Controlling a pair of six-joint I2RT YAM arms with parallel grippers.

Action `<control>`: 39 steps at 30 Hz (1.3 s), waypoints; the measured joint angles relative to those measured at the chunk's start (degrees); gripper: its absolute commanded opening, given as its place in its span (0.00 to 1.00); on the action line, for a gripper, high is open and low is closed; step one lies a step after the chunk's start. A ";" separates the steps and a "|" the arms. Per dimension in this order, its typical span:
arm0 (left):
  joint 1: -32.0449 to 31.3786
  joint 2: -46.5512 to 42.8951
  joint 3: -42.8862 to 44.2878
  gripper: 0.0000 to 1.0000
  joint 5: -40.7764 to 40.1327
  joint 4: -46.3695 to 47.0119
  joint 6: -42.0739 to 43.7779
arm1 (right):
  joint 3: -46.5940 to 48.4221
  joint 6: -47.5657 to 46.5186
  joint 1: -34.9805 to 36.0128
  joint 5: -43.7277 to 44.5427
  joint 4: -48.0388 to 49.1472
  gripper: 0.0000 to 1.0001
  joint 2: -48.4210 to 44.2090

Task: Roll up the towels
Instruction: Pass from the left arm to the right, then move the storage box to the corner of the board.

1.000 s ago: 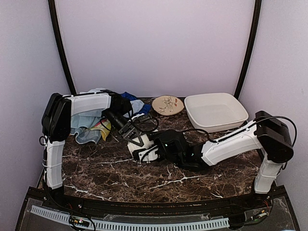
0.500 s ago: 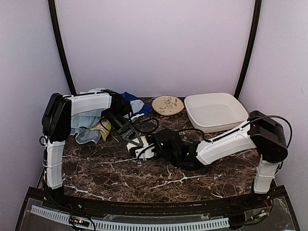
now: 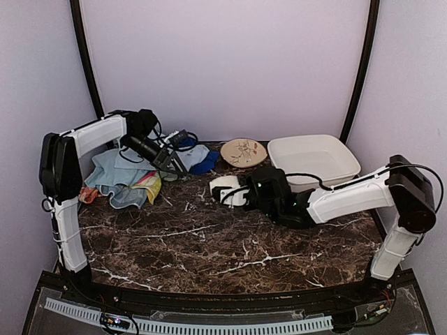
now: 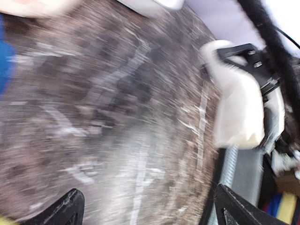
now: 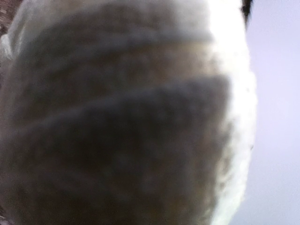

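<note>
- Clamping a rolled cream-white cloth towel (image 3: pixel 221 188), the right tool (image 3: pixel 235 193) has it pinched.
- The left tool (image 3: pixel 180 142) gapes wide, empty, beside heaped coloured towels (image 3: pixel 122 174).

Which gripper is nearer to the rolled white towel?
Right. The right gripper grips the rolled white towel; the left gripper hangs open, apart from it, by the towel pile.
</note>
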 measured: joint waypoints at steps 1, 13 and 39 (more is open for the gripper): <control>1.84 -1.11 0.68 0.99 -1.46 1.49 -1.25 | 0.09 0.22 -2.14 -0.13 -0.74 0.00 -1.70; 9.92 -5.11 -0.59 0.94 -4.66 9.18 -6.64 | 15.87 0.00 -31.85 -1.53 -8.74 0.00 -3.87; 6.45 0.13 -3.30 0.84 -0.48 9.14 -4.61 | 34.77 22.43 -45.22 6.84 -49.94 0.00 21.18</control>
